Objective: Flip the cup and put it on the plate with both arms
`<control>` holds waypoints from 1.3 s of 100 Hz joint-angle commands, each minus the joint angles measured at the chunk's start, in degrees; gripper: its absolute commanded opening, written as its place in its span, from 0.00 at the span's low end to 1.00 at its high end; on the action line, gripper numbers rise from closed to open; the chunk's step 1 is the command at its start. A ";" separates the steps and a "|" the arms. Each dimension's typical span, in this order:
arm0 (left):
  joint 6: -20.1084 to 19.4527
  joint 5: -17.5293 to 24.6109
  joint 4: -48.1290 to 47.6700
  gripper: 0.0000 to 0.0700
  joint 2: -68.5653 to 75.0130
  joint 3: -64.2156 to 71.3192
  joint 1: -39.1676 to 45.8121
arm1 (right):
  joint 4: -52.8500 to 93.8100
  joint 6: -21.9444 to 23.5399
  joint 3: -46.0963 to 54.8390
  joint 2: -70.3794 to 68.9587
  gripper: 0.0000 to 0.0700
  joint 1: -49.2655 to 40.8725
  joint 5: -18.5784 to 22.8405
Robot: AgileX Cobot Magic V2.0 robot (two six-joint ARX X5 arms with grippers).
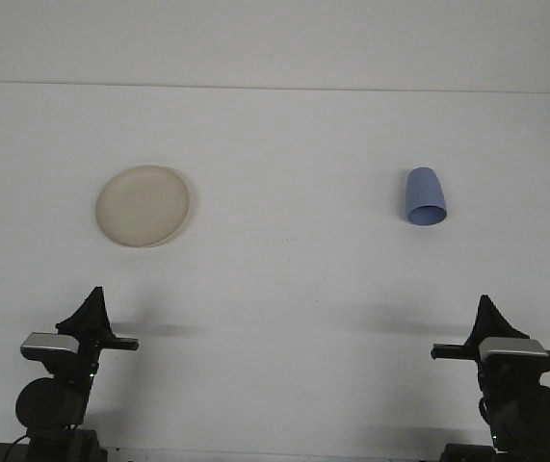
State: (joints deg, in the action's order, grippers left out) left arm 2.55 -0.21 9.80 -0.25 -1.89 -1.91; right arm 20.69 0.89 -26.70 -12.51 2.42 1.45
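Along the bottom edge of the frame I am seeing both arms parked low: the left gripper [90, 310] at lower left, the right gripper [491, 322] at lower right. I cannot tell how wide either one is standing. Farther up on the right, the blue cup [425, 197] is lying on the white table [284, 279], tipped with its long axis running up and down the frame and its mouth facing me. It is sitting well beyond the right gripper, so I am judging that arm nearer. Opposite, at upper left, the plate [144, 206] is waiting bare, well apart from the cup.
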 commanded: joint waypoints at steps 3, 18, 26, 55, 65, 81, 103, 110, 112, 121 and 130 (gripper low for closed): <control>0.52 -0.28 0.59 0.02 0.07 1.01 0.02 | 6.56 0.79 -7.45 -5.05 0.00 0.17 0.02; 0.52 -0.28 0.59 0.02 0.07 1.01 0.02 | 18.80 0.79 -18.71 -14.64 0.00 0.17 0.07; 0.52 -0.28 0.61 0.02 0.07 1.01 0.02 | 24.22 0.79 -23.63 -19.41 0.00 0.17 0.07; 0.52 -0.28 0.61 0.02 0.07 1.01 0.02 | 26.49 0.83 -27.26 -25.11 0.00 0.17 0.07; 0.52 -0.26 0.59 0.02 0.07 1.01 0.02 | 26.56 1.07 -27.26 -25.09 0.00 0.17 0.07; 0.52 -0.26 0.59 0.02 0.07 1.01 0.02 | 26.82 1.31 -27.26 -25.03 0.12 0.17 0.09; 0.52 -0.26 0.59 0.02 0.07 1.01 0.02 | 27.76 1.73 -27.28 -25.03 0.69 0.17 0.07; 0.52 -0.28 0.59 0.02 0.07 1.01 0.02 | 27.63 1.75 -27.30 -25.05 0.69 0.17 0.09; 0.52 -0.28 0.59 0.02 0.07 1.01 0.02 | 27.58 1.86 -27.30 -25.05 0.69 0.17 0.07; 0.52 -0.28 0.61 0.02 0.07 1.01 0.02 | 26.86 2.16 -27.30 -25.92 0.69 0.17 0.09; 0.52 -0.28 0.59 0.02 0.07 1.01 0.02 | 25.59 2.16 -27.30 -28.22 0.69 0.17 0.07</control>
State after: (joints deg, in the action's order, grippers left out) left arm 2.52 -0.21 9.78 -0.25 -1.91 -1.91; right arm 47.51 2.22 -53.17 -38.76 2.44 1.48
